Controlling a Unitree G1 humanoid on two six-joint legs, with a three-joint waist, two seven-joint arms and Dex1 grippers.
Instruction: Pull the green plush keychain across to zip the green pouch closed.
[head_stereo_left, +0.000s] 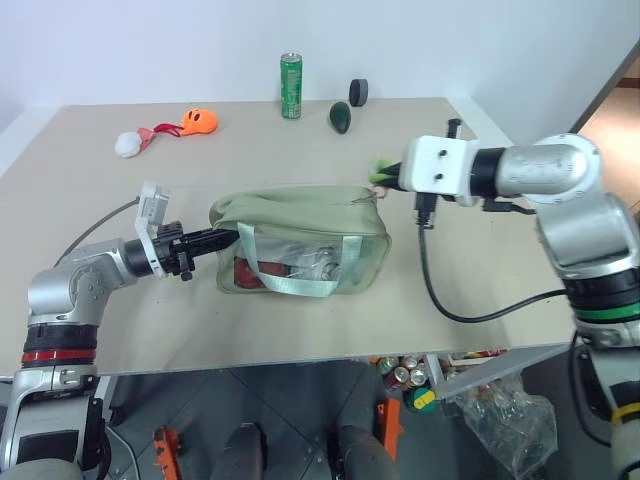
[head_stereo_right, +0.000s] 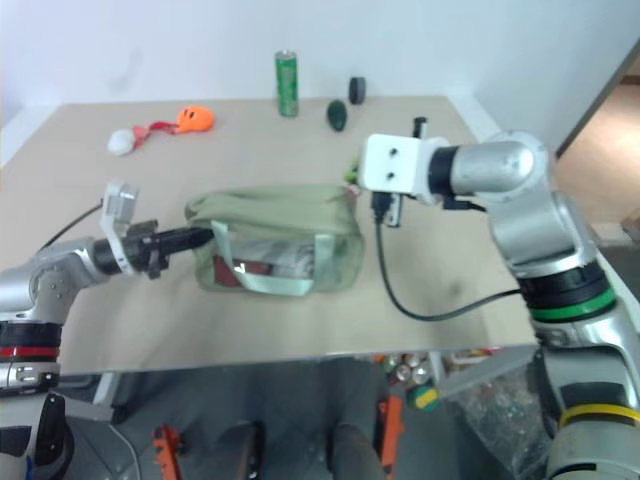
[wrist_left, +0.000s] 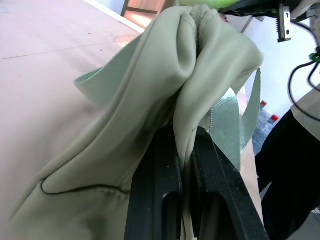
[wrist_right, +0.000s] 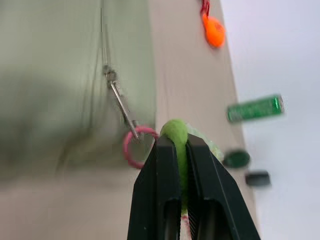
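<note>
Beige surface (head_stereo_left: 300, 330) carries pale sage-green zip pouch (head_stereo_left: 300, 245), centre. Lime-green fuzzy keychain (wrist_right: 174, 134) at pouch's right end, clenched in right pincer (wrist_right: 175, 150). Left pincer (wrist_left: 186, 150) grips pouch's left-end fabric. Zip pull appears incomplete; next: pull keychain further right.

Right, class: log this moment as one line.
left gripper: shut on green pouch | right gripper: shut on green plush keychain | keychain at pouch's right end
</note>
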